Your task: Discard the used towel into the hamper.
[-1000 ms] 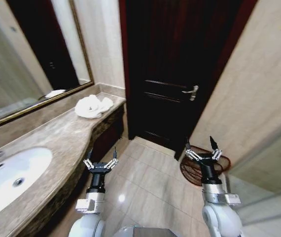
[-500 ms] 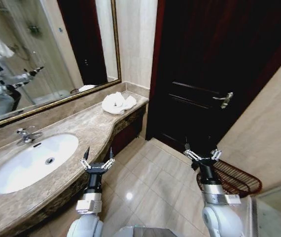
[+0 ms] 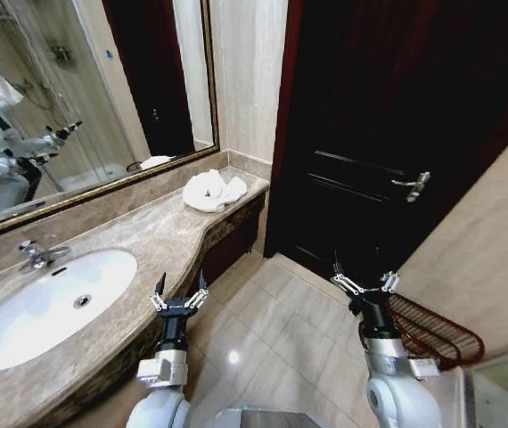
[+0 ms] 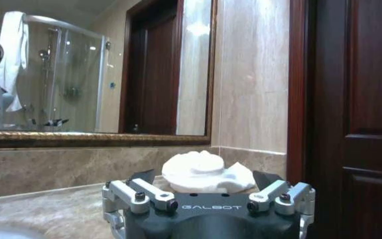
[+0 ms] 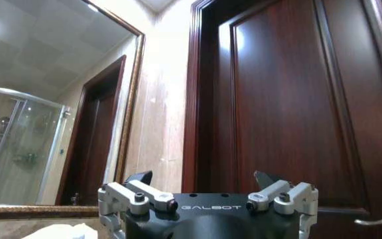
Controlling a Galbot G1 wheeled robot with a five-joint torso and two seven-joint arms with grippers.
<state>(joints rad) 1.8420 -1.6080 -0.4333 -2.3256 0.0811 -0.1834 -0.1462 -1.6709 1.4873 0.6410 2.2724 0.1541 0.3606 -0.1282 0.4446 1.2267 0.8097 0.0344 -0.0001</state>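
Observation:
The used towel [image 3: 211,190] is a crumpled white heap at the far end of the marble counter [image 3: 138,245], near the door; the left wrist view has the towel [image 4: 204,173] straight ahead beyond the fingers. The hamper [image 3: 437,328], a dark reddish-brown open-weave basket, stands on the floor at the right by the wall, partly behind my right arm. My left gripper [image 3: 178,292] is open, held level beside the counter's front edge, well short of the towel. My right gripper [image 3: 364,283] is open too, raised just left of the hamper. Both hold nothing.
A white sink [image 3: 45,308] with a chrome tap [image 3: 33,256] is set in the counter at left. A wall mirror [image 3: 85,98] reflects the robot. A dark wooden door [image 3: 388,134] with a lever handle [image 3: 413,185] is ahead. Tiled floor [image 3: 281,330] lies between counter and hamper.
The whole picture has shifted over the last second as the camera turned left, bringing sink and mirror into view and sliding door and hamper rightward. Both grippers keep the same open pose.

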